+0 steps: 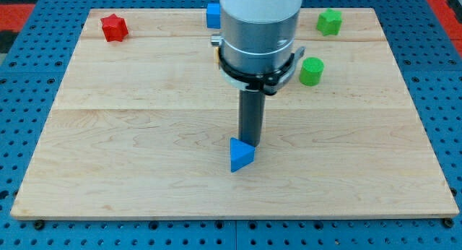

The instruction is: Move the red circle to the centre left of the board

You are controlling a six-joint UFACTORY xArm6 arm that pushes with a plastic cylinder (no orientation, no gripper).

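No red circle shows in the camera view; the arm's body hides part of the board's top middle. A red star block (113,27) lies at the board's top left corner. My tip (249,143) touches the upper right edge of a blue triangle block (241,154) at the board's lower middle. A blue block (213,15) is partly hidden behind the arm at the top centre.
A green star-like block (329,22) sits at the top right. A green cylinder (312,71) lies below it, to the right of the arm. The wooden board (108,156) rests on a blue perforated table.
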